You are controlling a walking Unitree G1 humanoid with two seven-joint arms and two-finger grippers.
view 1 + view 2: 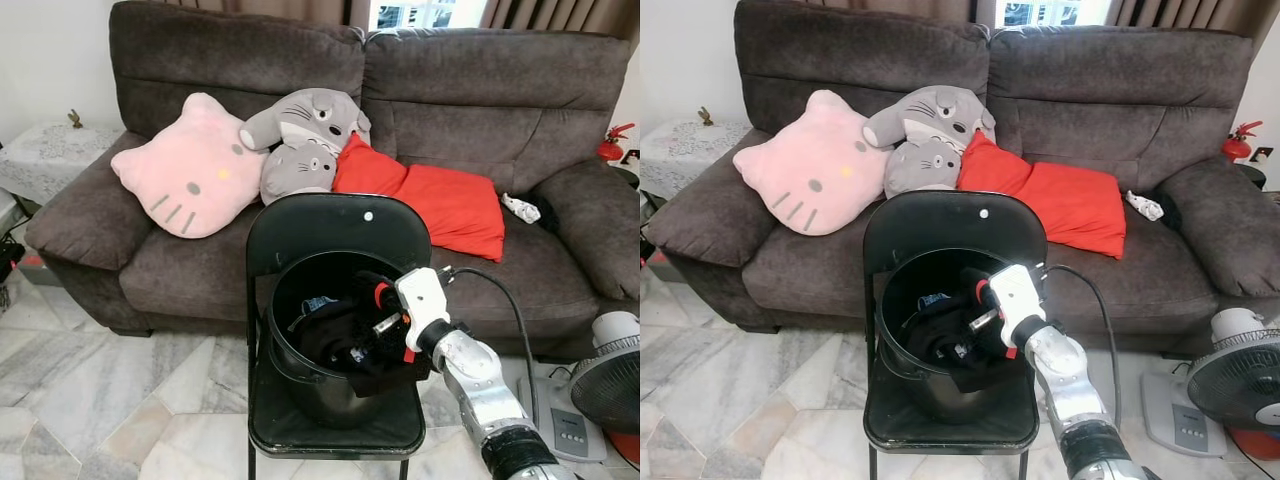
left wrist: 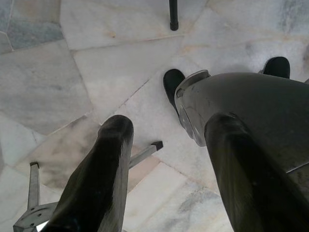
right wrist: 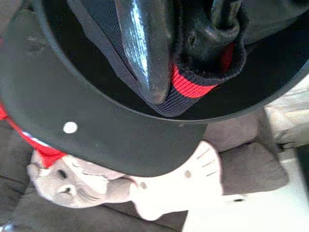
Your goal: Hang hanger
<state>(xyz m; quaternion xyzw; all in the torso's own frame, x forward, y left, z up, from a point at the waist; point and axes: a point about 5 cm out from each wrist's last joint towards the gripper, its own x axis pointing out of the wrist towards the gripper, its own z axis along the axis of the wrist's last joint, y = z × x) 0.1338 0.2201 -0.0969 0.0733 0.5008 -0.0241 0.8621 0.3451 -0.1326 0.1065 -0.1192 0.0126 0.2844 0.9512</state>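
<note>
Right hand (image 1: 383, 318) inside black bucket (image 1: 290, 375) on chair (image 1: 330, 225), fingers clamped on dark red-striped cloth (image 3: 193, 84). Hanger not spotted. Left hand (image 2: 164, 179) apart, near floor.

Both head views look forward and down from close above a black folding chair (image 1: 335, 235) standing before a sofa (image 1: 480, 90), sharing that scene. The left wrist view faces straight down at marble floor (image 2: 96, 72). The right wrist view, very near, looks past the chair back toward the sofa.

right claw (image 3: 186, 53) | pinching dark red-striped cloth (image 3: 193, 87), apparently | chair back (image 3: 111, 140) beyond
</note>
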